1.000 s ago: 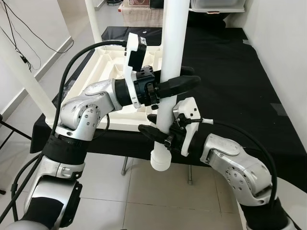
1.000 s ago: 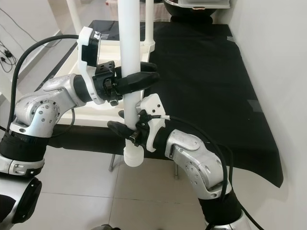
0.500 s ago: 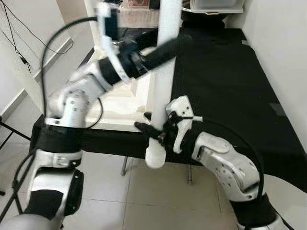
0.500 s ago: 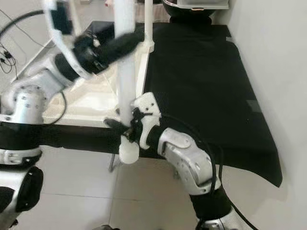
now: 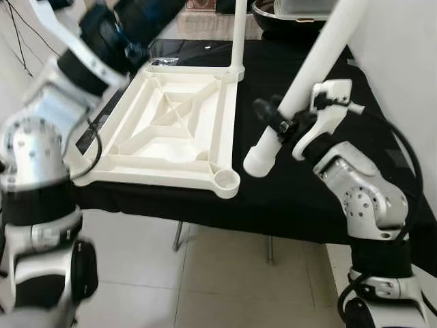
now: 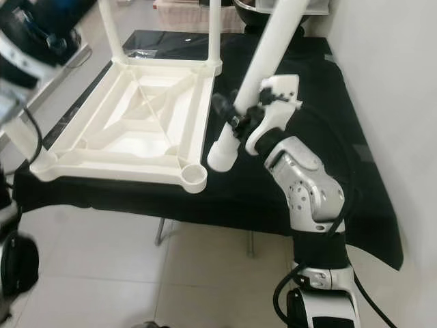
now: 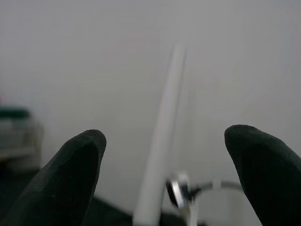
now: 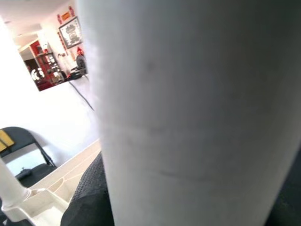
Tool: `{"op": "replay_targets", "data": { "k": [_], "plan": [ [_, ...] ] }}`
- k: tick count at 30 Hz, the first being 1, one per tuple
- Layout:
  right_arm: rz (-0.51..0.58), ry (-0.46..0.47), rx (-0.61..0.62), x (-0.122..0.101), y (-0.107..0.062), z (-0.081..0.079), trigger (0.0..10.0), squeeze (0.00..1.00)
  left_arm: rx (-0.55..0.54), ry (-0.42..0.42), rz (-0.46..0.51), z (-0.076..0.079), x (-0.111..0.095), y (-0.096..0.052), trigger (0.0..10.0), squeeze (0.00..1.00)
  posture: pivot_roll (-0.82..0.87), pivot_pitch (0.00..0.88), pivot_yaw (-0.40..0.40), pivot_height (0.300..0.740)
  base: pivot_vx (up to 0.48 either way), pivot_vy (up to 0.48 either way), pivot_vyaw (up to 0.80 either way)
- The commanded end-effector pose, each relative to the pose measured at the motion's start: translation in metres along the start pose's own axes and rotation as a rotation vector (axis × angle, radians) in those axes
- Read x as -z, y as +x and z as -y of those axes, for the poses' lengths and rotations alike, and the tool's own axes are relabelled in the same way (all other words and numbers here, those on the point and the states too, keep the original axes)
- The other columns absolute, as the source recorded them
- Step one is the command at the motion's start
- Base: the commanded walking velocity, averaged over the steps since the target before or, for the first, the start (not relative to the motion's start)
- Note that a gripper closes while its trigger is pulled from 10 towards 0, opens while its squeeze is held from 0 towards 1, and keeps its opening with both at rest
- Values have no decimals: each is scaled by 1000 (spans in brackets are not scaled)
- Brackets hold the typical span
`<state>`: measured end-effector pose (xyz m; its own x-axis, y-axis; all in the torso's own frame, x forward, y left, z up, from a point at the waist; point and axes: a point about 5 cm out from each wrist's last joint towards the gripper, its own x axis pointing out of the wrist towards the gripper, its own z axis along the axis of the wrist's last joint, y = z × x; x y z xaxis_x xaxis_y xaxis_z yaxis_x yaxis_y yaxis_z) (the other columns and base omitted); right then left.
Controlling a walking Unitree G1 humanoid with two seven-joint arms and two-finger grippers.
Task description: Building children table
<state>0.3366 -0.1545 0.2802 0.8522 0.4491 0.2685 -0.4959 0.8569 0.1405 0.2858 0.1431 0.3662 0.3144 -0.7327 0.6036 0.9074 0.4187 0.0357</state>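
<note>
Right gripper clamping tilted table leg, upturned tabletop beside, blurred left gripper apparently spread, empty

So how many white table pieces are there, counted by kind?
tabletop: 1
fitted legs: 3
loose leg, gripped in the right end effector: 1
Total: 5 white pieces
</note>
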Motion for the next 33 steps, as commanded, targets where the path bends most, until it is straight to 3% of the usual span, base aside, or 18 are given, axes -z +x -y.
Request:
{"op": "replay_targets", "data": {
  "k": [1,3,4,7,11,12,15,20,21,27,33],
  "plan": [
    [19,4,0,1,4,-5,10000,0,-31,5,-63,8,19,-3,10000,0,66,137,-20,740,0,0,0],
    [36,-45,17,6,7,-12,10000,0,-138,-40,-158,9,60,-18,10000,0,64,155,-21,740,0,0,0],
    [36,-45,17,6,7,-12,10000,0,-138,-40,-158,9,60,-18,10000,0,64,155,-21,740,0,0,0],
    [41,-71,-36,17,9,-28,10000,0,-323,-99,-314,16,121,-44,10000,0,73,175,-26,740,0,0,0],
    [28,-4,-143,21,14,-39,10000,0,-455,-104,-401,24,150,-61,10000,0,84,187,-33,740,0,0,0],
    [28,-4,-143,21,14,-39,10000,0,-455,-104,-401,24,150,-61,10000,0,84,187,-33,740,0,0,0],
    [62,9,-251,19,21,-54,10000,0,-582,-23,-471,31,163,-79,10000,0,101,204,-37,740,0,0,0],
    [68,40,-312,19,25,-63,10000,0,-629,31,-491,40,167,-87,10000,0,106,213,-37,740,0,0,640],
    [80,46,-348,19,26,-69,10000,0,-646,76,-502,48,169,-90,10000,0,110,226,-32,740,0,0,800],
    [87,19,-359,20,27,-70,10000,0,-633,156,-533,56,174,-93,10000,0,111,225,-29,740,0,0,800],
    [88,-25,-346,21,30,-66,10000,0,-660,155,-552,59,176,-100,10000,0,114,219,-20,740,0,0,800]
  ]
}}
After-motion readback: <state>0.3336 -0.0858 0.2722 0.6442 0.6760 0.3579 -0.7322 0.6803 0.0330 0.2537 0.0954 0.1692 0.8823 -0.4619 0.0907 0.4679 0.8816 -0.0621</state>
